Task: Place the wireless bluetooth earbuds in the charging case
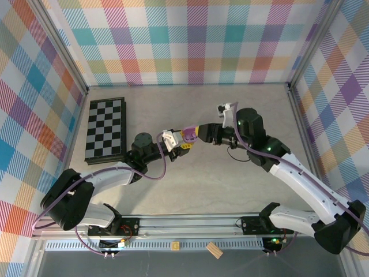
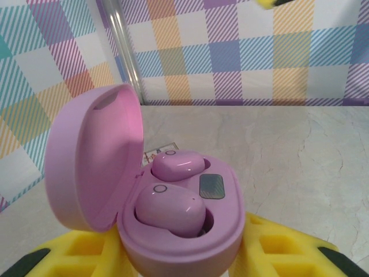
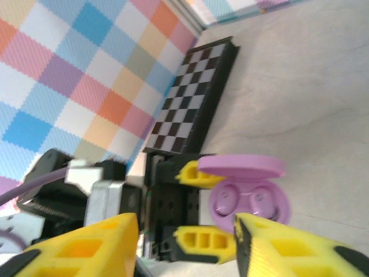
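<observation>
Left wrist view has the best look at it: two lilac earbuds (image 2: 170, 208) sit in the pockets of the matching lilac charging case (image 2: 225, 231), one nearer the camera and one behind it. There's a little dark patterned patch (image 2: 211, 186) on the case deck just beside them. The near bud bulges up higher than the far one, and I honestly can't tell if it's pressed all the way down. The lid (image 2: 86, 156) is flipped open and stands up on the left side of that view.

The case is pinched from both sides by the yellow fingers (image 2: 75, 254) of the left claw (image 2: 179, 257), so that one's clamped on the case. From the right wrist you can see the right claw (image 3: 184, 231) just short of the case. Its yellow fingers stand well apart with nothing between them, and they're not touching the case as far as I can see.

From the top camera, both claws meet nose to nose around the middle of the surface (image 1: 230, 190), with the case between them. A chessboard (image 1: 105, 130) lies flat off to the left, well apart from all this. Plaid walls (image 1: 190, 40) all round. Down at the near edge, by the arm bases, there's a small wooden block (image 1: 214, 249).
</observation>
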Available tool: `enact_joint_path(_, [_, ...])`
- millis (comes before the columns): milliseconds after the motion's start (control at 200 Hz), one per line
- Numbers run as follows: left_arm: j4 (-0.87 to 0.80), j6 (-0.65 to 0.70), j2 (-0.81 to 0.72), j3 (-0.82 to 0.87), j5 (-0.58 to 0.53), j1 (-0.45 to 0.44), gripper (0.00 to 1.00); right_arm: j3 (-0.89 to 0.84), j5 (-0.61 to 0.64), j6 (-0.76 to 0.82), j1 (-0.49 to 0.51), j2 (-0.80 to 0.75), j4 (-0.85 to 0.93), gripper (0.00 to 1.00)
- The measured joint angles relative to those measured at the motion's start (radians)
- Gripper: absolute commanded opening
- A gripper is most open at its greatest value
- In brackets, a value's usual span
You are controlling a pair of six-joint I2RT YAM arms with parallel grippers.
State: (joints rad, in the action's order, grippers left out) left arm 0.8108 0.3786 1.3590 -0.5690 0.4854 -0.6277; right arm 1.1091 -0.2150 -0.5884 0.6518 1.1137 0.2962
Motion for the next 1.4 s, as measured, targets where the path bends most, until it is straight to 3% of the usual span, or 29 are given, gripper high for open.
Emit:
enact_joint_path(195, [-0.029, 0.008, -0.019, 0.000, 0.023, 0.000, 0.38, 0.171, 0.092, 0.037, -0.012, 0.158, 0.098, 0.58])
enact_joint_path(445, [-0.050, 0.008, -0.022, 0.000, 0.021, 0.000, 0.38, 0.253, 0.093, 0.070, -0.013, 0.299, 0.196, 0.65])
enact_joint_path(960, [-0.079, -0.003, -0.024, -0.034, -0.025, 0.000, 0.38, 0.218, 0.053, 0.104, -0.017, 0.246, 0.244, 0.68])
enact_joint_path(1165, [-0.072, -0.027, -0.025, -0.034, -0.028, 0.000, 0.38, 0.152, -0.083, 0.032, -0.078, 0.199, 0.151, 0.81])
enact_joint_path(1400, [0.011, -0.103, -0.025, -0.034, -0.034, 0.000, 0.38, 0.001, -0.319, -0.170, -0.162, 0.185, -0.056, 0.82])
